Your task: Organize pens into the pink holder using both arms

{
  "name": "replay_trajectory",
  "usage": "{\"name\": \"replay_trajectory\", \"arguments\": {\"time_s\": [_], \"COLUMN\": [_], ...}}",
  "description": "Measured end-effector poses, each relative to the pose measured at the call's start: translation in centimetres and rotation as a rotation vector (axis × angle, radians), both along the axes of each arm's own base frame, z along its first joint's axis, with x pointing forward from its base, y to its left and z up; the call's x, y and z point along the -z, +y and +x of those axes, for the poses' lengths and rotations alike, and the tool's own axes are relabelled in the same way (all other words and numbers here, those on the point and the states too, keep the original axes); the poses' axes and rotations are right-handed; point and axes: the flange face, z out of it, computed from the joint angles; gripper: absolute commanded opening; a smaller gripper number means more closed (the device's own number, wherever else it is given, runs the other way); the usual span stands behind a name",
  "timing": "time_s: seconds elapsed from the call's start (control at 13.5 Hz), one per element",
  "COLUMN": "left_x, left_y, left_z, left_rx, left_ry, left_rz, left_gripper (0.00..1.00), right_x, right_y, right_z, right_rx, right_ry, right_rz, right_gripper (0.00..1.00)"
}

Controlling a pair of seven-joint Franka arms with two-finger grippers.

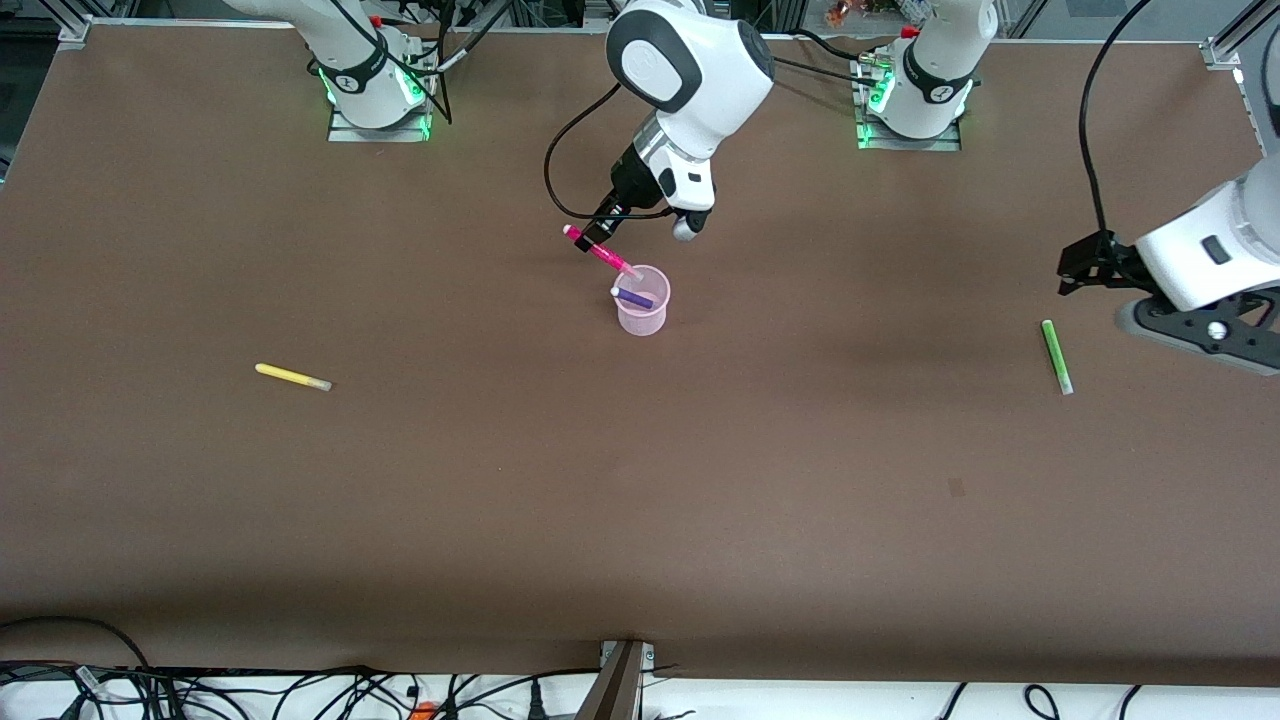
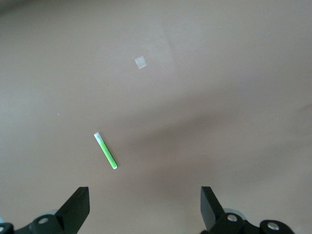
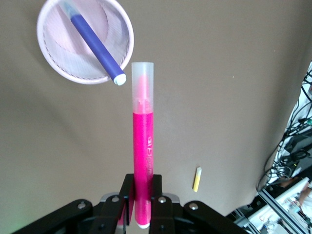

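My right end effector (image 1: 600, 241) clamps magenta pen (image 1: 603, 254), tip over pink holder (image 1: 642, 312) rim at holder's 11 o'clock. My left end effector (image 2: 145, 209) wide, over green pen (image 2: 106, 151).

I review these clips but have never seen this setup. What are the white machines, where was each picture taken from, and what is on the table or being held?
The white machines are two robot arms, each ending in a two-finger pincer. One picture looks down from a high camera facing them; the other two come from cameras on each arm's wrist. The right pincer is shut on the magenta pen, holding it tilted over the pink holder, which already holds the purple pen. The left pincer is open above the brown table, with the green pen lying below it at the left arm's end. The yellow pen lies toward the right arm's end.
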Motion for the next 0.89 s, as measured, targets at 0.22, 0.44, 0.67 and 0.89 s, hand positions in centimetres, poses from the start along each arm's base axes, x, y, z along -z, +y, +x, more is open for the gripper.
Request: {"name": "replay_trajectory", "arguments": {"time_s": [0.22,0.44,0.67,0.89], "left_x": [0.1,0.1,-0.3,-0.4], "left_y": [-1.5,-2.2,-0.2,0.6], "left_z": [-0.3,-1.5,-3.2,-7.2], "left_rx": [-0.113,-0.195,-0.259,-0.273], "left_ry": [-0.006,0.010,-0.082,-0.150], "left_rz": [0.026,0.006,-0.012,-0.012], "left_gripper": [1.00,1.00,1.00,1.00], "right_x": [2.3,4.6,6.1,6.0], "right_y": [0.5,1.1,1.1,1.1], "right_z": [-0.8,-1.7,-1.7,-1.3], "right_rx": [-0.015,-0.041,-0.054,-0.046], "right_ry": [0.017,0.024,0.015,-0.005], "right_rz": [-0.033,-0.069,-0.100,-0.098], "right_gripper": [0.00,0.00,0.00,0.00]}}
